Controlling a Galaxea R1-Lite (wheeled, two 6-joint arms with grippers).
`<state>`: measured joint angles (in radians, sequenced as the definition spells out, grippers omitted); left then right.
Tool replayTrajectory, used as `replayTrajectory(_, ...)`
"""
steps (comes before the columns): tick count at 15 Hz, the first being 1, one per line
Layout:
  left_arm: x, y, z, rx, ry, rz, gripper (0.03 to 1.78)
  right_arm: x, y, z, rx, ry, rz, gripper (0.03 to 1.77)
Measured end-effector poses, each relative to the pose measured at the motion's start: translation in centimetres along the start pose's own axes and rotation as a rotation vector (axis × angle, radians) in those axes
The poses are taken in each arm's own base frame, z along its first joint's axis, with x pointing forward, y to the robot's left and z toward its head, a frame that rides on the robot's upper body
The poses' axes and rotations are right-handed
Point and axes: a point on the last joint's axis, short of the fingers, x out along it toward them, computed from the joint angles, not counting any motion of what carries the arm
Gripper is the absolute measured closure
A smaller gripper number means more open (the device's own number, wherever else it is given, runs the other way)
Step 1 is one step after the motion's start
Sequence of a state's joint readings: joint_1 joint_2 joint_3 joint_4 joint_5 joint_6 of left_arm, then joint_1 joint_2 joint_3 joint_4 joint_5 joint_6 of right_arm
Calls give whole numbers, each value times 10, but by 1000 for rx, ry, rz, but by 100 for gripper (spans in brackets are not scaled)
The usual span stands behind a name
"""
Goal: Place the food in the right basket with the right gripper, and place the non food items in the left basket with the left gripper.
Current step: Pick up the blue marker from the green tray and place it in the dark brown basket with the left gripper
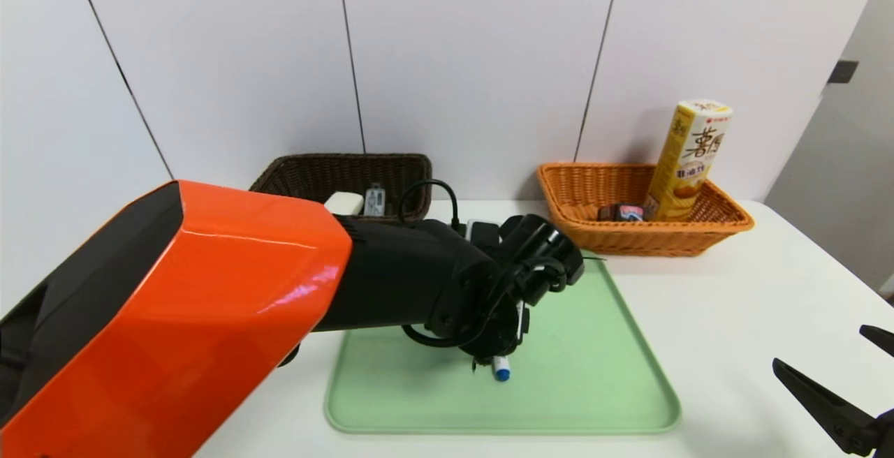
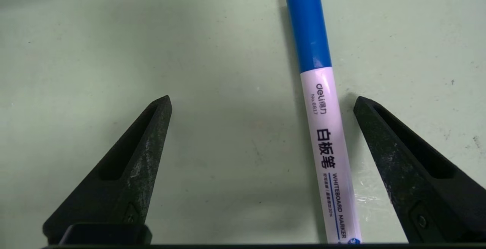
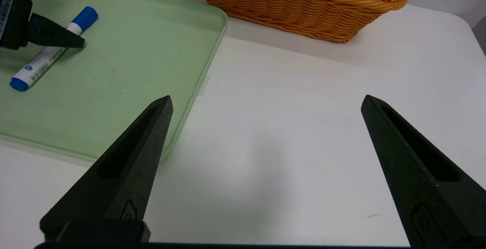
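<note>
While two foods fill the right basket (image 1: pixel 726 224), the left pincer (image 2: pixel 262 103) gapes over one marker (image 2: pixel 326 135).

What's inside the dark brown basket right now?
In the left basket, the head view shows a white block and a slim grey case. The orange-shelled left arm covers the basket's near part, so anything else there can't be seen.
</note>
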<state>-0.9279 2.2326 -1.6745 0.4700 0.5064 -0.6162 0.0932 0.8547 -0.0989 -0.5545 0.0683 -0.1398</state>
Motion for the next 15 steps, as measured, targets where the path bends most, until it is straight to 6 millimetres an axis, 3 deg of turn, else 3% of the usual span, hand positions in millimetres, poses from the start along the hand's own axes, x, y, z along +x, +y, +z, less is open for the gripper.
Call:
replayTrajectory(14, -8, -17, 0, -15, -42, -46, 12, 0, 0, -1, 0, 2, 0, 9)
replayTrajectory(15, -7, -17, 0, -11, -40, -42, 20, 0, 0, -1, 0, 2, 0, 9)
